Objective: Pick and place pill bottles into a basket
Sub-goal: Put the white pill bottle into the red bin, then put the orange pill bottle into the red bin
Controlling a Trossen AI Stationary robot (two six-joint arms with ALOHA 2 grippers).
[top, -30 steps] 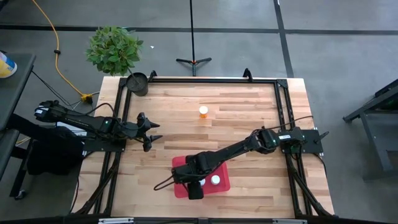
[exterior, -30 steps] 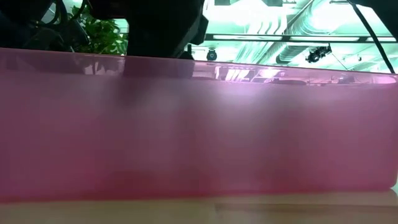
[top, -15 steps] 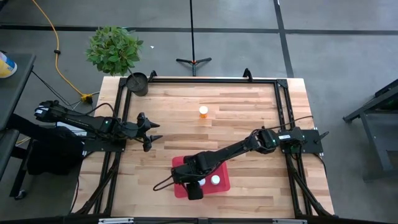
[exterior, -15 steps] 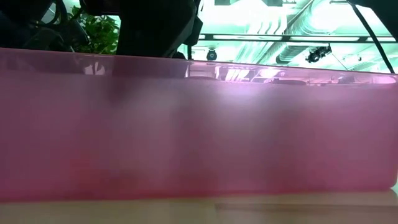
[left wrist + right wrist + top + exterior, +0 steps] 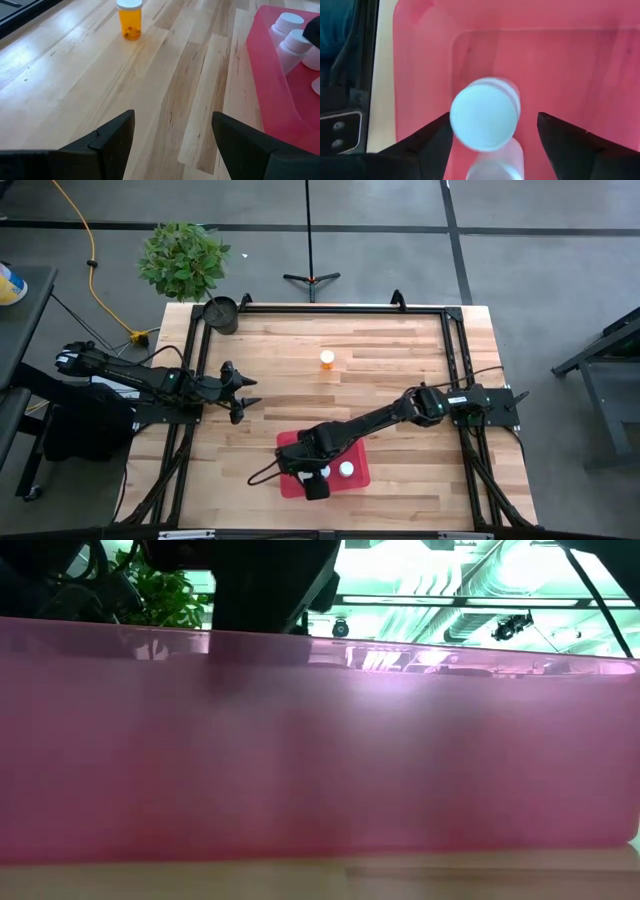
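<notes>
The red basket (image 5: 355, 477) stands near the table's near edge, and its wall (image 5: 320, 740) fills the low view. My right gripper (image 5: 316, 483) hangs over its left part, open and pointing down. A white-capped pill bottle (image 5: 485, 113) shows blurred between the right gripper's fingers, cap up, above a pale bottle (image 5: 496, 166) lying in the basket. Two more white caps (image 5: 290, 22) (image 5: 299, 41) show inside. One amber bottle (image 5: 327, 360) stands on its base on the bare wood at mid-table. My left gripper (image 5: 246, 392) waits open at the table's left. My right gripper points down into the basket with a finger on either side of the bottle's white cap (image 5: 470, 120). A clear gap shows between the cap and one finger (image 5: 560, 145). Whether the other finger (image 5: 432, 145) touches the cap, I cannot tell.
A black pot (image 5: 221, 313) with a green plant (image 5: 183, 258) stands at the far left corner. Black frame rails (image 5: 330, 308) run along the table's far, left and right edges. Open wood (image 5: 165, 75) lies between the amber bottle and the basket.
</notes>
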